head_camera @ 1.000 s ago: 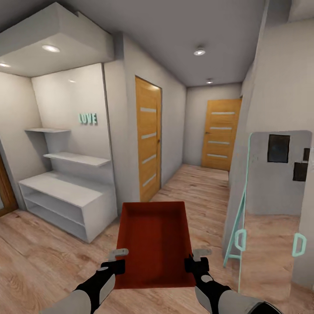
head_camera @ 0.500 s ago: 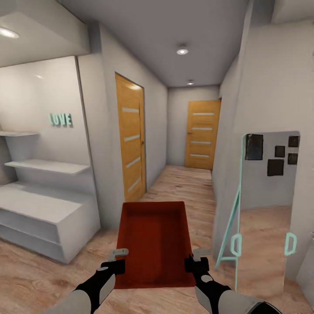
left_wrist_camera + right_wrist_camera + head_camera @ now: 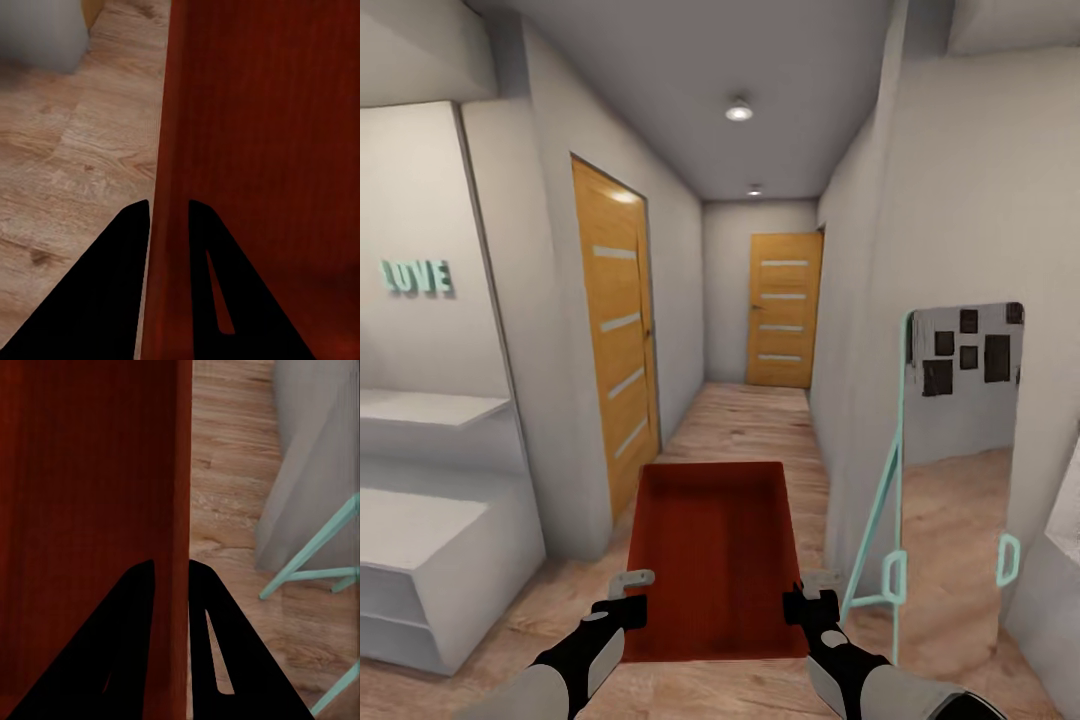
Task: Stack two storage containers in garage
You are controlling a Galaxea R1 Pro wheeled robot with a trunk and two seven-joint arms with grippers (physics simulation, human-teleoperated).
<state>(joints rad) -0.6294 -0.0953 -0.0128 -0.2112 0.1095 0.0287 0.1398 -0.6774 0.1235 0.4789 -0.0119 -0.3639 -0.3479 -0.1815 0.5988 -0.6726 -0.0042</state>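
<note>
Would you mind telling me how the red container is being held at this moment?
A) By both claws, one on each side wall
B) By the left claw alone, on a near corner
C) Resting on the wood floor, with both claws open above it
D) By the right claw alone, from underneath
A: the left claw pinches the left wall of the storage container and the right claw pinches its right wall; each wrist view shows fingers straddling a wall.

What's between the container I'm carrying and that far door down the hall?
Head view: between the storage container and the far door lies only bare wood-plank floor; the mirror stands off to the right side.
</note>
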